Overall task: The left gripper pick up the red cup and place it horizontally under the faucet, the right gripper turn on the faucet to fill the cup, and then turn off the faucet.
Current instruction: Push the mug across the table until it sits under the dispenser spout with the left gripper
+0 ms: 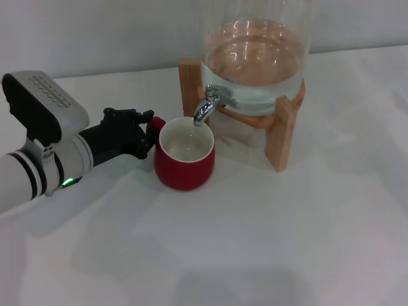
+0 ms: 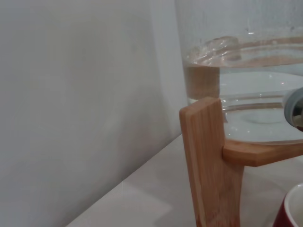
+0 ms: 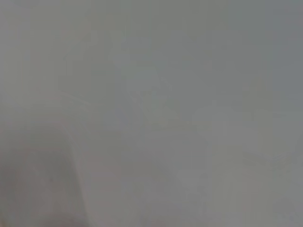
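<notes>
The red cup (image 1: 184, 159) stands upright on the white table, its cream inside open right under the faucet (image 1: 207, 107). My left gripper (image 1: 145, 132) is at the cup's left side, its black fingers closed around the small red handle (image 1: 155, 124). In the left wrist view the cup's rim (image 2: 293, 213) shows in a corner and part of the faucet (image 2: 296, 111) at the edge. The right gripper is out of view; the right wrist view shows only blurred grey.
The glass water dispenser (image 1: 255, 57), partly full, sits on a wooden stand (image 1: 284, 131) just behind the cup; the stand's leg (image 2: 208, 161) shows in the left wrist view. The white table (image 1: 287, 242) spreads in front and to the right.
</notes>
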